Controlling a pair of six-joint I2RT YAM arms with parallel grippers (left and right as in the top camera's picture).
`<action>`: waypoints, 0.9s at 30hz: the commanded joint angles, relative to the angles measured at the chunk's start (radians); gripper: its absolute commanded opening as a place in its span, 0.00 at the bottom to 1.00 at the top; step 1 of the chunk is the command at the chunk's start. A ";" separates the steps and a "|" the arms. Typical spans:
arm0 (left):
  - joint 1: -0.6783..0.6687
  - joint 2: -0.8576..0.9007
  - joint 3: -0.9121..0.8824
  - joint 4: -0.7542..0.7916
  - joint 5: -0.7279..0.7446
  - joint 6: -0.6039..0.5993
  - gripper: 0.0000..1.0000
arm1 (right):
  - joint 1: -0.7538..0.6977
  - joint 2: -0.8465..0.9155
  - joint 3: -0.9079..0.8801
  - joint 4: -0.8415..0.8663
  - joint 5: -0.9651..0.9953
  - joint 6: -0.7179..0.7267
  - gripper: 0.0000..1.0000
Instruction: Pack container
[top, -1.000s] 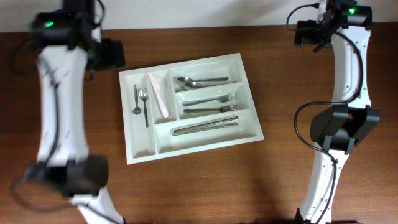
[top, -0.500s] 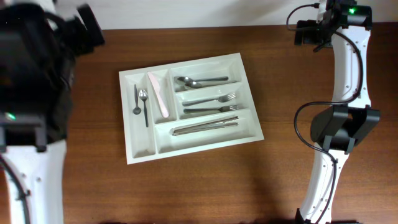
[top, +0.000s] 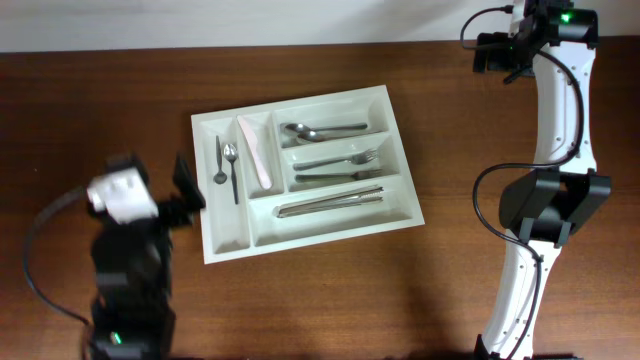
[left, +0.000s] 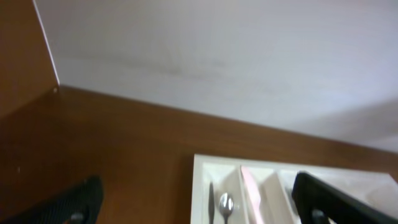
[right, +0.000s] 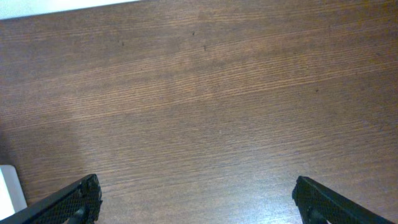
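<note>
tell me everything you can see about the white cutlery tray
The container is a white rectangular tray, plastic by its look, with raised walls and five compartments: two narrow and three long. It lies flat on the wooden table, turned slightly askew to the table's edges. The narrow compartments hold two small spoons and a pale knife-like piece. The long ones hold spoons, forks and what look like knives.

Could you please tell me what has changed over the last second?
The open, empty left gripper swung back toward its base, ending beside the large white plastic cutlery tray's left edge. The tray, its metal cutlery and the right gripper stayed put.
</note>
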 joint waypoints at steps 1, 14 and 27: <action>0.000 -0.150 -0.178 0.048 0.011 -0.001 0.99 | 0.002 -0.006 0.014 0.002 0.015 0.008 0.99; 0.021 -0.517 -0.468 -0.061 0.117 0.185 0.99 | 0.002 -0.006 0.014 0.002 0.015 0.008 0.99; 0.050 -0.645 -0.517 -0.123 0.136 0.201 0.99 | 0.002 -0.006 0.014 0.002 0.015 0.008 0.99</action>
